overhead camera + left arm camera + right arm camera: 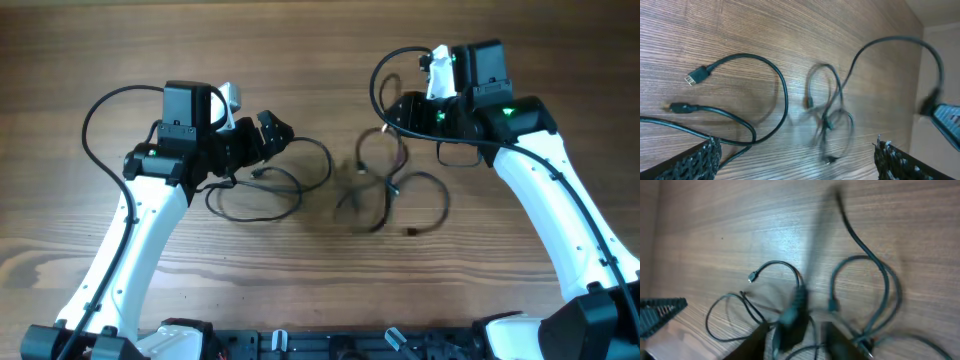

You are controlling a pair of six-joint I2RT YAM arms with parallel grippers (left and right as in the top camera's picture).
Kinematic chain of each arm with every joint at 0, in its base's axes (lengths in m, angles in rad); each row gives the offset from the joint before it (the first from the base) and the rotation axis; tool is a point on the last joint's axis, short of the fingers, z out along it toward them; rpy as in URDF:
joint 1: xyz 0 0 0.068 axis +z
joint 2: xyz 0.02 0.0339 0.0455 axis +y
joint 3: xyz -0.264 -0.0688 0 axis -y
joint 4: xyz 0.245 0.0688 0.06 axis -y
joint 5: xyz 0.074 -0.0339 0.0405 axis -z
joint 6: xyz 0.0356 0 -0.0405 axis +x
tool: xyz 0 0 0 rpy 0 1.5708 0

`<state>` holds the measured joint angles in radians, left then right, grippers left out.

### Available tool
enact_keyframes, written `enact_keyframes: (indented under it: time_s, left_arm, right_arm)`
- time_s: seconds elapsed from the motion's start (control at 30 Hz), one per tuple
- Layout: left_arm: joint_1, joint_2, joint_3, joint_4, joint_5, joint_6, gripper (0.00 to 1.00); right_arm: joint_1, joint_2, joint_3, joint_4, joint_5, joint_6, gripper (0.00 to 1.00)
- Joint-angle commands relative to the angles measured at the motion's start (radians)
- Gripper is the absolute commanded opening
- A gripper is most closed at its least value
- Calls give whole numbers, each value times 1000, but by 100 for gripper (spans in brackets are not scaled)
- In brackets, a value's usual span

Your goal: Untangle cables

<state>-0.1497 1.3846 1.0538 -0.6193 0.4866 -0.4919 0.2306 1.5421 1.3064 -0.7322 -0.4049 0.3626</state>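
Observation:
Thin black cables lie on the wood table. One loose cable (328, 165) loops just right of and below my left gripper (272, 133); in the left wrist view (785, 95) its metallic plug (695, 77) and a dark plug (680, 106) lie apart. My left gripper (797, 145) is open and empty above it. A tangle of loops (385, 190) sits mid-table, blurred in the left wrist view (827, 120). My right gripper (400, 108) is above the tangle (885, 280) and is partly open around a blurred dark cable end (795, 315).
Thick black arm wires (380, 70) arc above the left arm (100, 110) and beside the right wrist. A small loose plug end (412, 232) lies at the tangle's lower right. The arm bases stand along the table's front edge (320, 345).

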Motion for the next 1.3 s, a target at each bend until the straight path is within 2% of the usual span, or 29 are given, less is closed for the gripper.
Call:
enact_keyframes:
  time_s: [0.0,0.13,0.2,0.33,0.4,0.47,0.53,0.57,0.7,0.83,1.0,1.07,1.27]
  left_arm:
    - [11,-36,20,1,-9,25,100]
    - [126,-194,29,-11,-10,43,100]
    - [219,-239,29,-51,-13,43,100]
    - [393,-218,29,-147,-20,43,100]
    - [454,-182,29,-186,-85,44,100]
    - [489,-149,29,-198,-89,98,100]
    - [525,-121,29,-197,-88,140,100]
    - [547,-95,29,-196,-88,148,100]
    - [558,-49,29,-209,-87,148,100]
    - [583,-47,29,-206,-84,164,100]
    - [620,-47,29,-216,-85,175,100]
    - [620,-47,29,-215,-84,175,100]
    - [620,-47,29,-216,-85,174,100]
  right_arm:
    - [2,14,16,-18,1,0,54]
    - [40,14,16,-49,-25,-75,64]
    - [136,14,16,-51,-26,-88,68]
    - [338,77,16,0,53,-23,67]
    - [418,148,16,57,16,-103,66]
    - [488,220,16,121,-115,-280,66]
    - [550,270,16,198,-167,-341,72]
    - [602,301,16,270,-169,-344,78]
    - [699,390,16,401,-168,-335,81]
    - [733,487,16,455,-112,-332,83]
    - [733,520,16,546,-104,-304,79]
    - [734,531,16,555,-82,-272,72]
    - [733,594,16,565,-77,-220,34]
